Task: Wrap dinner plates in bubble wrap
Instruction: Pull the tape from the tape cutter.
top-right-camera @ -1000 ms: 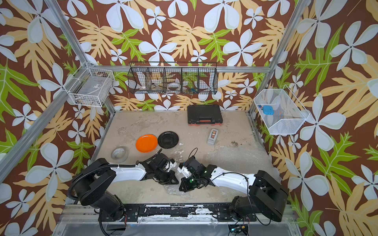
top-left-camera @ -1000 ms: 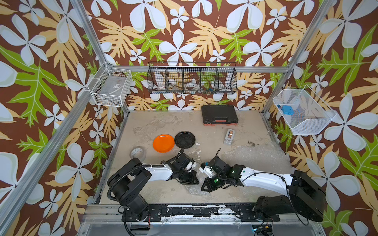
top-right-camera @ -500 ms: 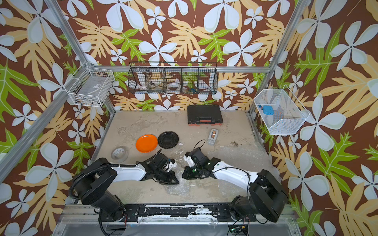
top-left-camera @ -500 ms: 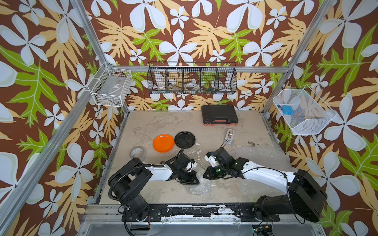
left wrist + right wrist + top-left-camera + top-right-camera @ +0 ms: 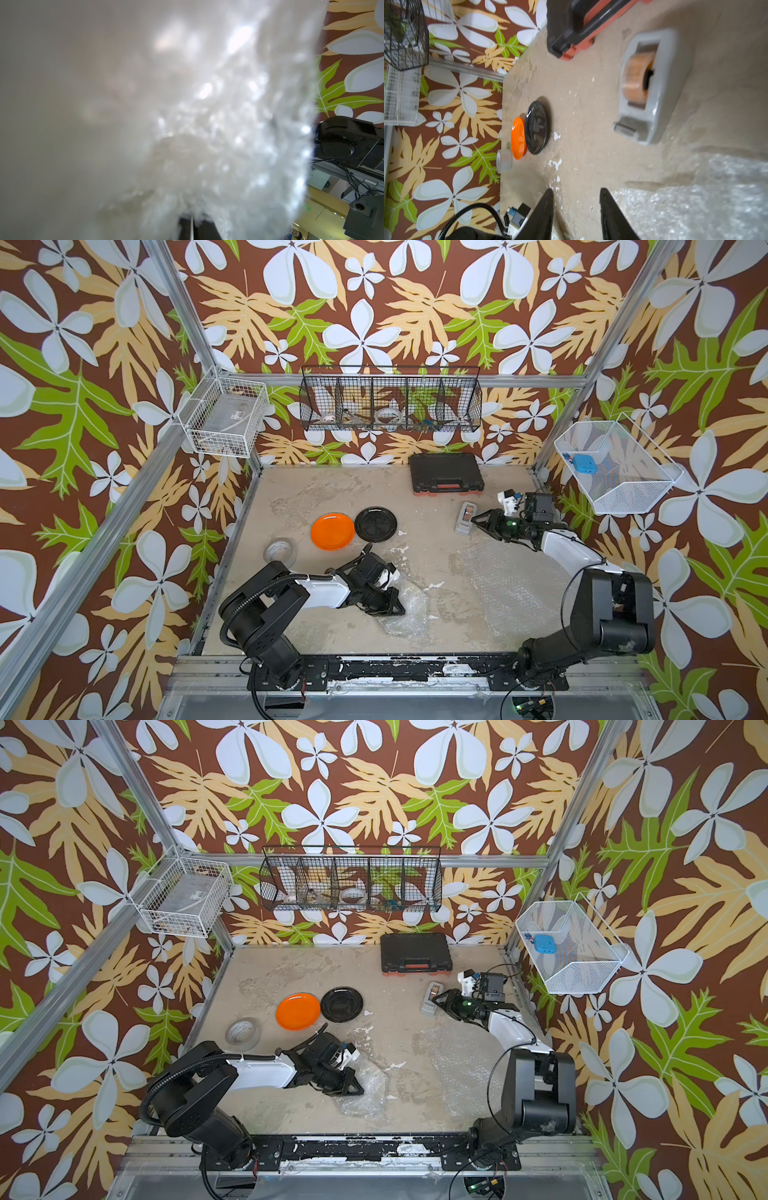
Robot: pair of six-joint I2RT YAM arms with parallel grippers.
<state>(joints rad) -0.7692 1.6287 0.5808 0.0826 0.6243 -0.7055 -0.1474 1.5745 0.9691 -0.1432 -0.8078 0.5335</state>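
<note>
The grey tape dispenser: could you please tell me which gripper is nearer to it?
Right. The right gripper is just beside the tape dispenser; the left gripper is well away, at the crumpled bubble wrap.

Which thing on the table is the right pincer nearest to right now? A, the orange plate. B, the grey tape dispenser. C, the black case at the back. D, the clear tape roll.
B: in a top view the right pincer sits right beside the grey tape dispenser, jaws apart with nothing between them; the other three things lie well away from it.
</note>
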